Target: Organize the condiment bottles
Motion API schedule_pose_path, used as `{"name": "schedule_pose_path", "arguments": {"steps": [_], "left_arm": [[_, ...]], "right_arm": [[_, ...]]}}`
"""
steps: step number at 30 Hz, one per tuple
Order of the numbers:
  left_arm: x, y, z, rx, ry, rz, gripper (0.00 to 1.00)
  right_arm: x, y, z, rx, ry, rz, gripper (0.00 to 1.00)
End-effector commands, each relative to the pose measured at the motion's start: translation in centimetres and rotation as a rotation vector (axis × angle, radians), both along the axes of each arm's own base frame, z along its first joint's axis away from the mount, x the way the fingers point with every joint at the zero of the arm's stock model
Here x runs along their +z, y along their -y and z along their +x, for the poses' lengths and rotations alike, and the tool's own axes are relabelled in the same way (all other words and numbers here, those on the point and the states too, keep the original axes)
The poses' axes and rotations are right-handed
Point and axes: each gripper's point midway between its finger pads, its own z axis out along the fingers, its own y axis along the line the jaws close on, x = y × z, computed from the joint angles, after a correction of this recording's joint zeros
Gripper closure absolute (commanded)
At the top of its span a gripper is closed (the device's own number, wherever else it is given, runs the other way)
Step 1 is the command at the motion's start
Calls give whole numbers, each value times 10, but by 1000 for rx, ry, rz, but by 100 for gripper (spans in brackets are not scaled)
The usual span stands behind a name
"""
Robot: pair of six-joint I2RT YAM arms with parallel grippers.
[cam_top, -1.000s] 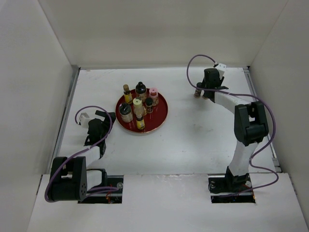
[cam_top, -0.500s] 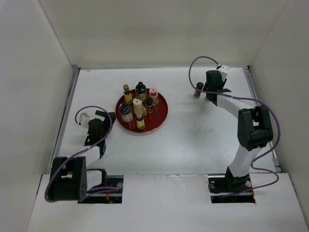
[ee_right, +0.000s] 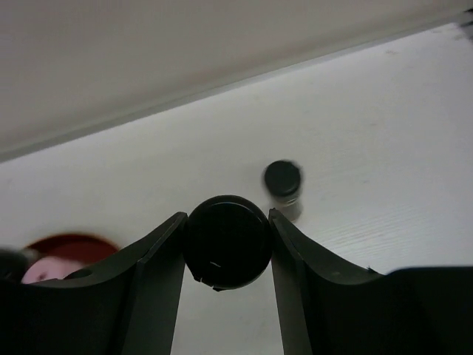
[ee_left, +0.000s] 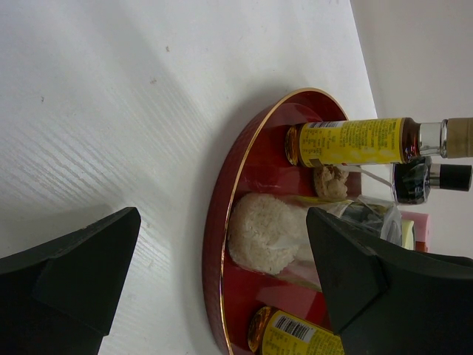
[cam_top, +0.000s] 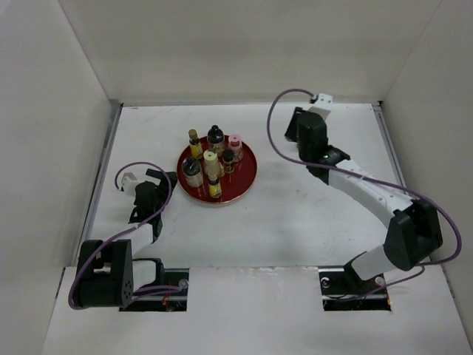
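Observation:
Several condiment bottles (cam_top: pixel 213 164) stand on the round red tray (cam_top: pixel 246 174) left of centre, among them a pink-capped one (cam_top: pixel 235 140) and a cream-capped one (cam_top: pixel 211 157). My right gripper (cam_top: pixel 295 130) is right of the tray, shut on a black-capped bottle (ee_right: pixel 227 242), fingers (ee_right: pixel 159 259) pressed on both sides of the cap. Another black-capped bottle (ee_right: pixel 283 185) stands on the table beyond it, blurred. My left gripper (cam_top: pixel 159 185) is open and empty just left of the tray. Its wrist view shows the tray rim (ee_left: pixel 216 251), a white-filled jar (ee_left: pixel 267 233) and a yellow-labelled bottle (ee_left: pixel 355 142).
White walls close in the table on the left, back and right. The right arm (cam_top: pixel 369 192) stretches diagonally across the right half of the table. The tray's red edge (ee_right: pixel 44 270) shows at the lower left of the right wrist view.
My right gripper has swung left from the back right of the table toward the tray, with the black-capped bottle in it. The left arm has not moved.

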Motion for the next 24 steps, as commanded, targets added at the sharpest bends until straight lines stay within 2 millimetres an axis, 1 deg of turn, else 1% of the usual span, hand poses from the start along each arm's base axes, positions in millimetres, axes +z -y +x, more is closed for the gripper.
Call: {"name": "schedule_pose_path", "arguments": {"steps": [1, 3, 5, 8, 13, 16, 18, 21, 24], "left_arm": [[21, 0, 10, 0, 76, 11, 0], [20, -1, 10, -1, 75, 4, 0], [24, -2, 10, 5, 87, 9, 0], [24, -2, 9, 5, 85, 11, 0], [25, -2, 9, 4, 88, 9, 0], [22, -2, 9, 1, 81, 2, 0], [25, -1, 9, -1, 92, 3, 0], [27, -4, 8, 9, 96, 12, 0], [25, -2, 8, 0, 90, 5, 0]], "right_arm": [[1, -76, -16, 193, 20, 21, 62], [-4, -117, -28, 282, 22, 16, 62], [-3, -151, -38, 353, 33, 31, 62], [-9, -186, -50, 422, 20, 32, 63], [-42, -241, -75, 537, -37, -1, 62], [-61, -263, -83, 575, -64, -30, 62], [-73, -271, -84, 579, -76, -47, 62], [-85, -275, -84, 579, -94, -60, 61], [-96, -269, -83, 557, -104, -82, 61]]}}
